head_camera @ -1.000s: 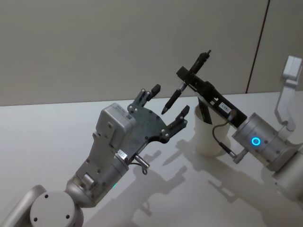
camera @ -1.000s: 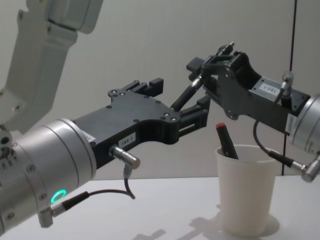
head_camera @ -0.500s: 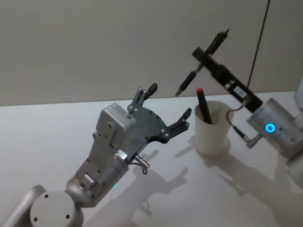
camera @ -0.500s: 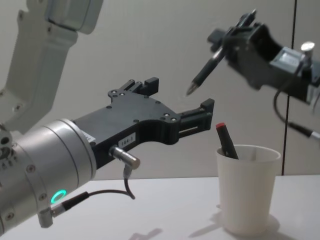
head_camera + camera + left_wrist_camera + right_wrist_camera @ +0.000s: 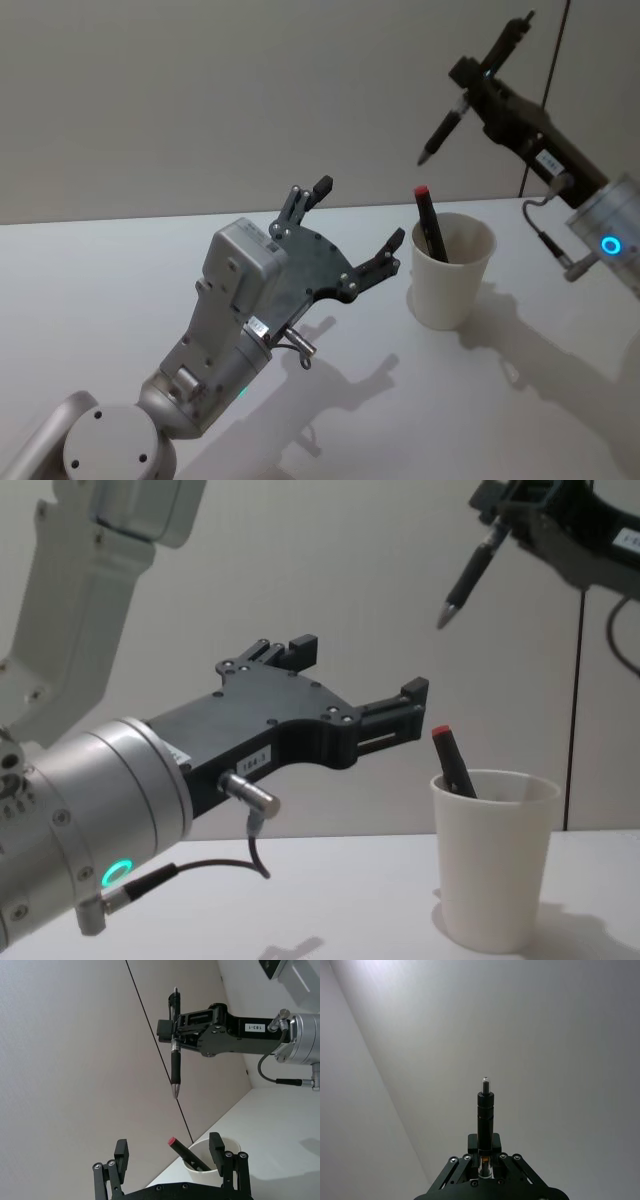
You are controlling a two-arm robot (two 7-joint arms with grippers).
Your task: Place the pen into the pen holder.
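Note:
My right gripper [image 5: 472, 74] is shut on a black pen [image 5: 445, 125], held high with its tip slanting down. The tip hangs well above the near-left rim of the pen holder [image 5: 455, 275], a white paper cup standing on the table. A red-capped marker [image 5: 428, 222] leans inside the cup. In the chest view the pen [image 5: 468, 578] is far above the cup [image 5: 492, 865]. My left gripper [image 5: 360, 212] hovers open to the left of the cup, nothing between its fingers. The left wrist view shows the pen [image 5: 174, 1067] upright over the cup [image 5: 202, 1156].
The pale table [image 5: 120, 270] stretches bare around the cup, with a plain wall behind. A dark vertical seam [image 5: 545, 100] runs down the wall at the right. My left arm's body [image 5: 90, 820] takes up the lower left of the chest view.
The right gripper has carried the pen up and to the right, out from between the left gripper's fingers, to high over the cup. The left gripper has stayed in place.

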